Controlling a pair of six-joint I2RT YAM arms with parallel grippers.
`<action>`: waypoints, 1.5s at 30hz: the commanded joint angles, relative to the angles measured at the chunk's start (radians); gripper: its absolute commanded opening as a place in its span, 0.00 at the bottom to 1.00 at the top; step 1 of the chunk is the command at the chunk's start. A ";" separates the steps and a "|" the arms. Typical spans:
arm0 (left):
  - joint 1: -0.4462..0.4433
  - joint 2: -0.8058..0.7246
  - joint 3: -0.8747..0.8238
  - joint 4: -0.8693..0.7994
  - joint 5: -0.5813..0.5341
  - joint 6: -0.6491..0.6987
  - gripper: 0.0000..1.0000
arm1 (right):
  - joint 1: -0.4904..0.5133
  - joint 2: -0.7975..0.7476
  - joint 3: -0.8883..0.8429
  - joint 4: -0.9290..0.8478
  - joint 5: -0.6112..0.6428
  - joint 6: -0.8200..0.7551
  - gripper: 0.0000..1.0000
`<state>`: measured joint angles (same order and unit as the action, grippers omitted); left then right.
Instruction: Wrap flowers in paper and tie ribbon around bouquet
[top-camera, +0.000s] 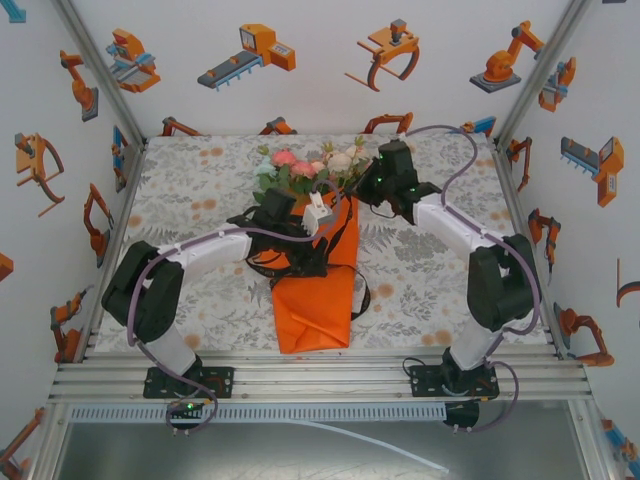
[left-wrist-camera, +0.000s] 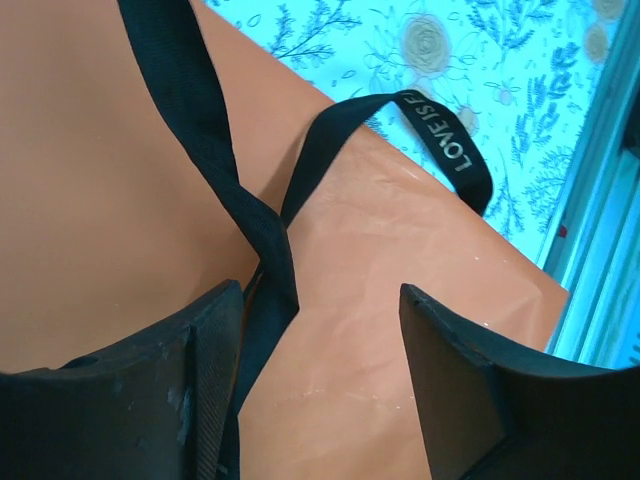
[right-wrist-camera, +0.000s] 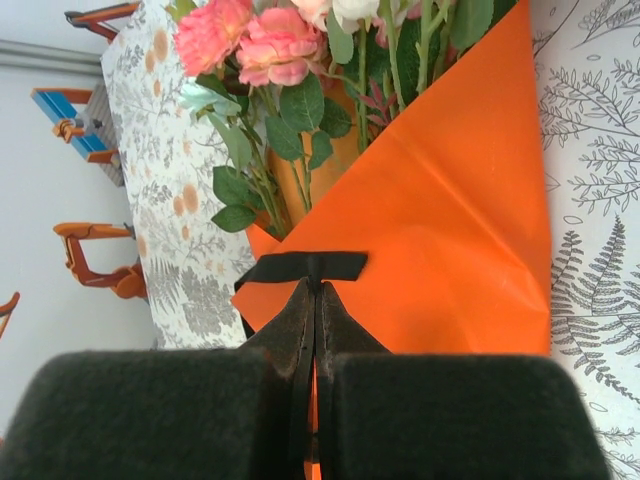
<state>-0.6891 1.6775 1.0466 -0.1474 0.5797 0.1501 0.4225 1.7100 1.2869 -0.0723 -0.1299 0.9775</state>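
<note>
The bouquet lies at the table's middle: pink, white and green flowers (top-camera: 305, 165) top a cone of orange paper (top-camera: 312, 310) whose narrow end points toward the near edge. Black ribbon (left-wrist-camera: 215, 160) crosses over itself on the paper (left-wrist-camera: 100, 200), and a lettered loop curls off to the right. My left gripper (left-wrist-camera: 320, 292) hangs open just above the paper, with the ribbon running past its left finger (left-wrist-camera: 215, 350), not pinched. My right gripper (right-wrist-camera: 318, 278) is shut on a short end of ribbon (right-wrist-camera: 305, 267) in front of the paper (right-wrist-camera: 450, 230), below the flowers (right-wrist-camera: 255, 45).
A floral printed tablecloth (top-camera: 190, 200) covers the table. White walls with orange robot stickers (top-camera: 255, 45) close in the back and both sides. A metal rail (top-camera: 320, 380) runs along the near edge between the arm bases.
</note>
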 joint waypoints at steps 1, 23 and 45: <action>-0.022 0.015 -0.013 0.065 -0.105 0.005 0.64 | -0.002 -0.006 0.060 -0.041 0.048 0.018 0.00; -0.046 -0.043 0.002 -0.016 -0.033 0.074 0.00 | 0.076 0.144 0.072 -0.214 -0.009 -0.323 0.15; 0.006 -0.049 0.010 0.023 0.028 0.005 0.00 | 0.054 -0.293 -0.538 0.382 -0.632 -1.378 0.61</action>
<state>-0.6926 1.6169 1.0492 -0.1268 0.5777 0.1654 0.4679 1.4387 0.8516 0.0498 -0.5186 -0.0616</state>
